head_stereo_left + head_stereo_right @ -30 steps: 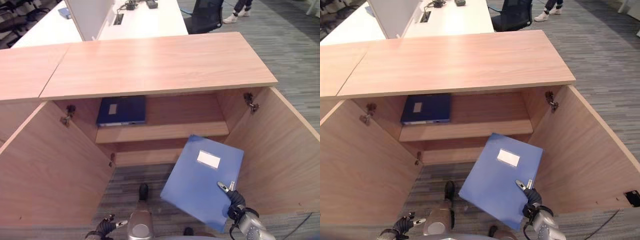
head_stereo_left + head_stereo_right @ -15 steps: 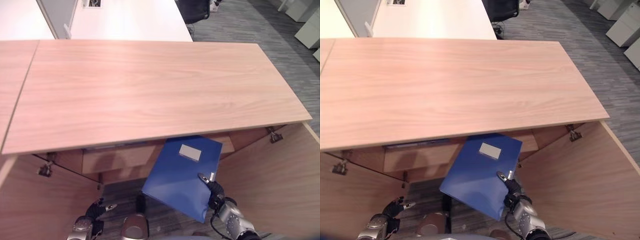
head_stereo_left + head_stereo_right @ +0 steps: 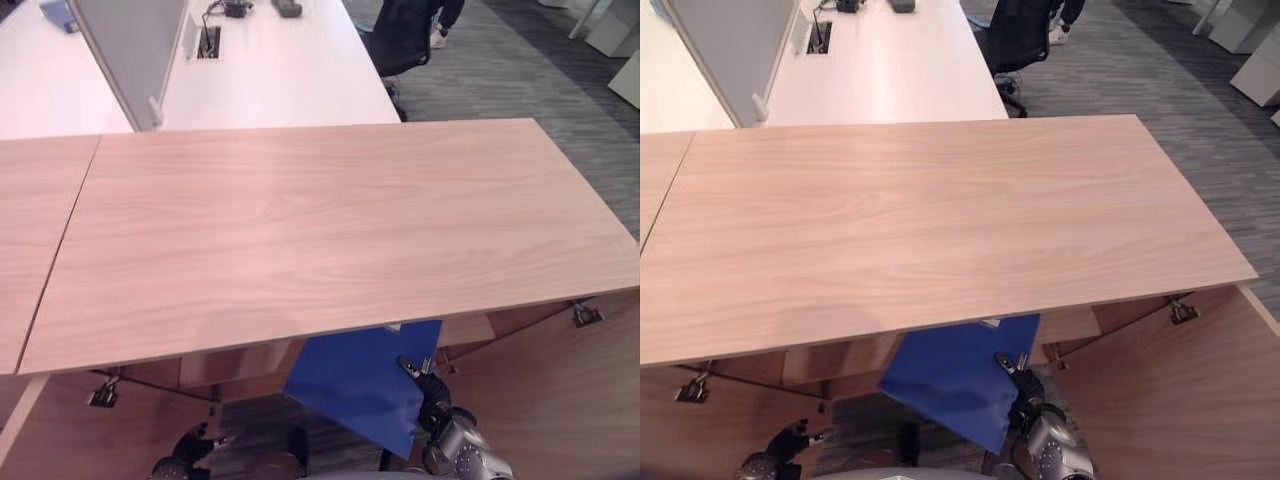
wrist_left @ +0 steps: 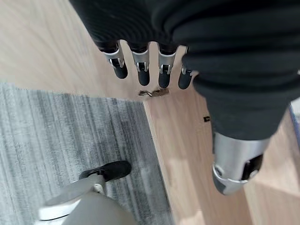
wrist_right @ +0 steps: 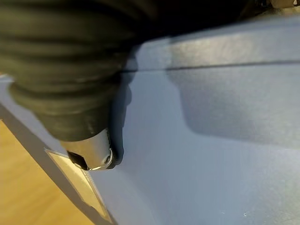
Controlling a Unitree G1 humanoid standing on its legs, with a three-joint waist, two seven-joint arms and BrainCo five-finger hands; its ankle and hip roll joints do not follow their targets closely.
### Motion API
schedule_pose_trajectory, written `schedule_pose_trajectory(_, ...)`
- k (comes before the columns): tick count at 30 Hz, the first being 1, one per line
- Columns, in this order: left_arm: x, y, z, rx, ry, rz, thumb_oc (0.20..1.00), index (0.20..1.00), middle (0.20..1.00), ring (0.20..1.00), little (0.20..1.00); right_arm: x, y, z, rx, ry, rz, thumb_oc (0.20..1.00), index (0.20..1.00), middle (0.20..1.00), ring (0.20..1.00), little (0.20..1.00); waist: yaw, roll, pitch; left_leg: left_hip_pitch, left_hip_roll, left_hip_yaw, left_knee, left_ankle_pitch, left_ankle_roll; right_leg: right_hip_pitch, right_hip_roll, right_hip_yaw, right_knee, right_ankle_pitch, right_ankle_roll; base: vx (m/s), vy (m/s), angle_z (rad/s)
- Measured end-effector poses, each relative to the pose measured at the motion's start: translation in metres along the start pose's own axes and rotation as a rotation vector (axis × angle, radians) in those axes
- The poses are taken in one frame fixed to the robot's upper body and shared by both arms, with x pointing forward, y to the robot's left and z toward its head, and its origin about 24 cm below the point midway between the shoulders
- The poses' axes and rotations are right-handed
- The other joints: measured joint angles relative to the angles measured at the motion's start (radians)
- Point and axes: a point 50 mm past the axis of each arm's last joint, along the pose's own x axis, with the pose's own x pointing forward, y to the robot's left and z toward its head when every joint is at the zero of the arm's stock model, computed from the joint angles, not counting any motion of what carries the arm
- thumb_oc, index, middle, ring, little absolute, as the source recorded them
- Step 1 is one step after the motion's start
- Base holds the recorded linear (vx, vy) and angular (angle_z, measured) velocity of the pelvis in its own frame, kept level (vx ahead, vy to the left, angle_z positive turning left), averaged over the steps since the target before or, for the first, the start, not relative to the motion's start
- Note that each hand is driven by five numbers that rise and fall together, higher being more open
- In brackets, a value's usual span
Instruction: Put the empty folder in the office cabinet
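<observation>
The blue folder sits tilted under the front edge of the cabinet top, its upper part hidden beneath the wood, lower corner hanging toward the grey carpet. The right hand pinches it at the near right edge — thumb on the front face, dark tip pressed flat against the cover in the right wrist view, rest of the fingers behind the folder. Cabinet's right door stands open just beside that hand, w/ a hinge up near the top.

Left hand hangs low at the left, holding nothing — fingers straight and relaxed, near the inner face of the left door.

Behind the cabinet: a white desk, grey divider panel, dark office chair, and a person's legs past it.
</observation>
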Motion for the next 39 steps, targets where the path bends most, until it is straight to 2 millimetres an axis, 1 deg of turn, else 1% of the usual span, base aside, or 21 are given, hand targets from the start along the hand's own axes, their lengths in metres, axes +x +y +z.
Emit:
schedule_pose_trajectory(1,-0.003,0.006,-0.008,0.016,0.018,0.013,1.0,1.0,1.0,1.0,1.0,-0.002,0.001,-0.006,0.013,0.013,-0.001,0.2,0.2,0.2,0.2,0.2,0.013,-0.038,-0.025,0.011,-0.023,-0.002,-0.001,-0.018,-0.029,0.047,-0.014,0.0,-0.007,0.023,-0.031,0.17,-0.078,0.0)
schedule_pose_trajectory(2,-0.005,-0.002,-0.016,0.017,0.036,-0.004,1.0,1.0,1.0,1.0,1.0,-0.001,0.0,-0.003,0.011,0.004,-0.009,0.2,0.2,0.2,0.2,0.2,0.013,-0.016,-0.038,0.017,0.001,-0.005,-0.002,-0.028,-0.051,0.065,0.011,-0.011,-0.037,0.021,-0.06,0.14,-0.09,-0.04)
schedule_pose_trajectory(5,-0.009,-0.021,-0.03,0.011,0.069,-0.053,1.0,1.0,1.0,1.0,1.0,-0.002,-0.007,0.006,0.033,-0.029,-0.032,0.2,0.2,0.2,0.2,0.2,-0.002,0.053,-0.052,0.011,0.056,-0.013,-0.005,-0.028,-0.088,0.087,0.068,-0.037,-0.079,0.021,-0.079,0.1,-0.097,0.03)
schedule_pose_trajectory(7,-0.01,-0.031,-0.031,-0.004,0.074,-0.073,1.0,1.0,1.0,1.0,1.0,-0.002,-0.013,0.011,0.016,-0.036,-0.06,0.2,0.2,0.2,0.2,0.2,-0.002,0.078,-0.058,0.01,0.079,-0.026,-0.002,-0.026,-0.101,0.101,0.091,-0.052,-0.095,0.022,-0.093,0.09,-0.095,0.16)
schedule_pose_trajectory(9,-0.01,-0.035,-0.03,-0.007,0.068,-0.082,1.0,1.0,1.0,1.0,1.0,-0.001,-0.016,0.019,0.019,-0.061,-0.082,0.2,0.2,0.2,0.2,0.2,0.0,0.089,-0.054,0.011,0.095,-0.038,-0.002,-0.023,-0.109,0.11,0.104,-0.067,-0.095,0.015,-0.102,0.08,-0.1,0.18)
schedule_pose_trajectory(11,-0.01,-0.035,-0.03,-0.001,0.07,-0.081,1.0,1.0,1.0,1.0,1.0,0.005,-0.012,0.033,0.076,-0.114,-0.099,0.2,0.2,0.2,0.2,0.2,0.001,0.09,-0.047,0.005,0.106,-0.053,-0.008,-0.021,-0.116,0.111,0.112,-0.077,-0.095,0.011,-0.104,0.06,-0.083,0.14)
schedule_pose_trajectory(12,-0.01,-0.036,-0.03,0.011,0.074,-0.086,1.0,1.0,1.0,1.0,1.0,0.009,-0.008,0.045,0.134,-0.171,-0.111,0.2,0.2,0.2,0.2,0.2,0.001,0.089,-0.046,0.004,0.11,-0.054,-0.01,-0.019,-0.12,0.111,0.116,-0.082,-0.095,0.01,-0.105,0.07,-0.098,0.13)
schedule_pose_trajectory(13,-0.01,-0.036,-0.031,0.01,0.076,-0.086,1.0,1.0,1.0,1.0,1.0,0.011,-0.005,0.052,0.17,-0.208,-0.113,0.2,0.2,0.2,0.2,0.2,0.014,0.093,-0.045,0.003,0.113,-0.057,-0.01,-0.019,-0.121,0.114,0.117,-0.086,-0.095,0.009,-0.106,0.08,-0.125,0.09)
schedule_pose_trajectory(15,-0.011,-0.035,-0.035,0.01,0.087,-0.08,1.0,1.0,1.0,1.0,1.0,0.019,0.006,0.07,0.248,-0.269,-0.113,0.2,0.2,0.2,0.2,0.2,0.017,0.096,-0.044,0.001,0.115,-0.064,-0.011,-0.022,-0.121,0.114,0.118,-0.089,-0.096,0.009,-0.107,0.03,-0.104,0.07)
schedule_pose_trajectory(16,-0.011,-0.035,-0.034,0.01,0.086,-0.08,1.0,1.0,1.0,1.0,1.0,0.024,0.015,0.088,0.298,-0.33,-0.111,0.2,0.2,0.2,0.2,0.2,0.025,0.103,-0.04,-0.005,0.116,-0.073,-0.01,-0.022,-0.121,0.112,0.118,-0.092,-0.098,0.008,-0.107,-0.01,-0.097,0.12)
schedule_pose_trajectory(18,-0.011,-0.035,-0.032,0.006,0.079,-0.079,1.0,1.0,1.0,1.0,1.0,0.027,0.021,0.102,0.333,-0.386,-0.107,0.2,0.2,0.2,0.2,0.2,0.034,0.109,-0.037,-0.011,0.116,-0.08,-0.01,-0.016,-0.128,0.11,0.119,-0.098,-0.095,0.008,-0.108,-0.05,-0.081,0.19)
schedule_pose_trajectory(19,-0.011,-0.038,-0.031,0.02,0.074,-0.087,1.0,1.0,1.0,1.0,1.0,0.031,0.028,0.122,0.419,-0.456,-0.122,0.2,0.2,0.2,0.2,0.2,0.051,0.127,-0.03,-0.027,0.118,-0.097,-0.001,-0.008,-0.132,0.104,0.119,-0.116,-0.095,0.008,-0.113,-0.09,-0.071,0.33)
schedule_pose_trajectory(22,-0.01,-0.042,-0.025,0.021,0.052,-0.096,1.0,1.0,1.0,1.0,1.0,0.035,0.031,0.136,0.53,-0.509,-0.157,0.2,0.2,0.2,0.2,0.2,0.065,0.147,-0.021,-0.054,0.118,-0.119,0.0,0.003,-0.138,0.09,0.118,-0.135,-0.095,0.008,-0.116,-0.07,-0.03,0.26)
schedule_pose_trajectory(24,-0.009,-0.045,-0.021,0.031,0.038,-0.106,1.0,1.0,1.0,1.0,1.0,0.037,0.029,0.144,0.631,-0.527,-0.204,0.2,0.2,0.2,0.2,0.2,0.078,0.169,-0.008,-0.074,0.119,-0.139,0.001,0.013,-0.141,0.079,0.117,-0.149,-0.095,0.018,-0.13,-0.12,-0.017,0.28)
schedule_pose_trajectory(25,-0.008,-0.05,-0.017,0.06,0.025,-0.126,1.0,1.0,1.0,1.0,1.0,0.042,0.03,0.159,0.721,-0.55,-0.244,0.2,0.2,0.2,0.2,0.2,0.092,0.191,0.004,-0.105,0.117,-0.144,0.013,0.015,-0.142,0.053,0.115,-0.15,-0.095,0.022,-0.134,-0.14,-0.005,0.26)
schedule_pose_trajectory(26,-0.007,-0.054,-0.009,0.074,-0.002,-0.139,1.0,1.0,1.0,1.0,1.0,0.044,0.028,0.181,0.83,-0.581,-0.292,0.2,0.2,0.2,0.2,0.2,0.098,0.225,0.024,-0.131,0.117,-0.158,0.022,0.02,-0.147,0.042,0.114,-0.17,-0.095,0.025,-0.135,-0.13,-0.007,0.26)
schedule_pose_trajectory(29,-0.005,-0.058,-0.002,0.072,-0.026,-0.153,1.0,1.0,1.0,1.0,1.0,0.042,0.029,0.213,0.891,-0.645,-0.316,0.2,0.2,0.2,0.2,0.2,0.12,0.262,0.046,-0.159,0.119,-0.165,0.023,0.031,-0.151,0.017,0.117,-0.175,-0.095,0.027,-0.137,-0.09,0.002,0.1)
schedule_pose_trajectory(31,-0.005,-0.061,0.002,0.08,-0.049,-0.165,1.0,1.0,1.0,1.0,1.0,0.039,0.029,0.232,0.919,-0.674,-0.316,0.2,0.2,0.2,0.2,0.2,0.122,0.278,0.067,-0.175,0.118,-0.169,0.021,0.039,-0.153,0.002,0.116,-0.178,-0.095,0.034,-0.141,-0.06,0.011,0.05)
schedule_pose_trajectory(34,-0.004,-0.061,0.009,0.083,-0.07,-0.165,1.0,1.0,1.0,1.0,1.0,0.039,0.028,0.243,0.92,-0.668,-0.346,0.2,0.2,0.2,0.2,0.2,0.123,0.289,0.082,-0.205,0.118,-0.181,0.02,0.05,-0.158,-0.022,0.115,-0.189,-0.095,0.034,-0.136,-0.07,0.013,0.1)
schedule_pose_trajectory(36,-0.002,-0.063,0.019,0.105,-0.098,-0.18,1.0,1.0,1.0,1.0,1.0,0.038,0.035,0.26,0.931,-0.654,-0.365,0.2,0.2,0.2,0.2,0.2,0.135,0.293,0.094,-0.251,0.117,-0.183,0.016,0.067,-0.157,-0.067,0.113,-0.191,-0.094,0.044,-0.131,-0.09,-0.004,0.05)
schedule_pose_trajectory(39,-0.001,-0.063,0.035,0.086,-0.161,-0.184,1.0,1.0,1.0,1.0,1.0,0.032,0.032,0.277,0.962,-0.677,-0.366,0.2,0.2,0.2,0.2,0.2,0.157,0.294,0.112,-0.302,0.117,-0.183,0.032,0.073,-0.159,-0.121,0.112,-0.186,-0.078,0.049,-0.137,-0.09,-0.023,-0.03)
